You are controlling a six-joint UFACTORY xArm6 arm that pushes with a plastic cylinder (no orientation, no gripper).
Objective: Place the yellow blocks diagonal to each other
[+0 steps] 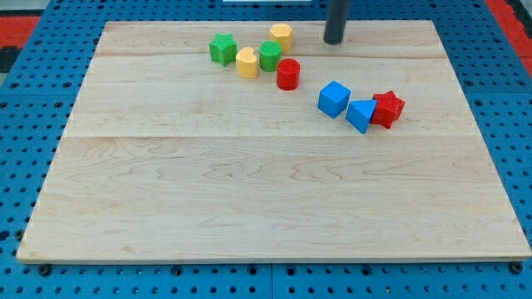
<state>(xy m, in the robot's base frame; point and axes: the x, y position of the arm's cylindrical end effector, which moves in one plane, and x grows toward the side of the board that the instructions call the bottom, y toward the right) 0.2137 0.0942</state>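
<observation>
A: Board (166, 208) first, pale wood, bare across the bottom half. Up at the view's top left of centre, green star (222, 49), spiky, alone at the cluster's left edge.

B: Then yellow block (247, 62), rounded, just right of the star, looks to touch the green block (270, 56) on its right.

A: Second yellow (281, 35) up and right of that one, near the board's top edge, just above the green block. Already roughly corner to corner with the first yellow, green wedged between.

B: Red cylinder (288, 74) just below and right of the green. Crowded little knot.

A: Tip (334, 40) next, dark rod coming down from the view's top, right of the upper yellow, near it but apart. Touching nothing.

B: Jaws?

A: None to report. Bare rod only, nothing to spread or pinch.

B: Farther right, blue cube (334, 98), then blue wedge (361, 115) pressed against red star (388, 109). Well clear of the yellows.

A: Handling guess: small, light, stiff pieces, likely to slide easily on smooth wood. Rounded sides on the yellows, so an off-centre push probably spins or squirts them sideways.

B: No grasp possible, then. Best contact judged square on the middle of a yellow's side, slow, and away from the green neighbour so as not to drag it along.
</observation>
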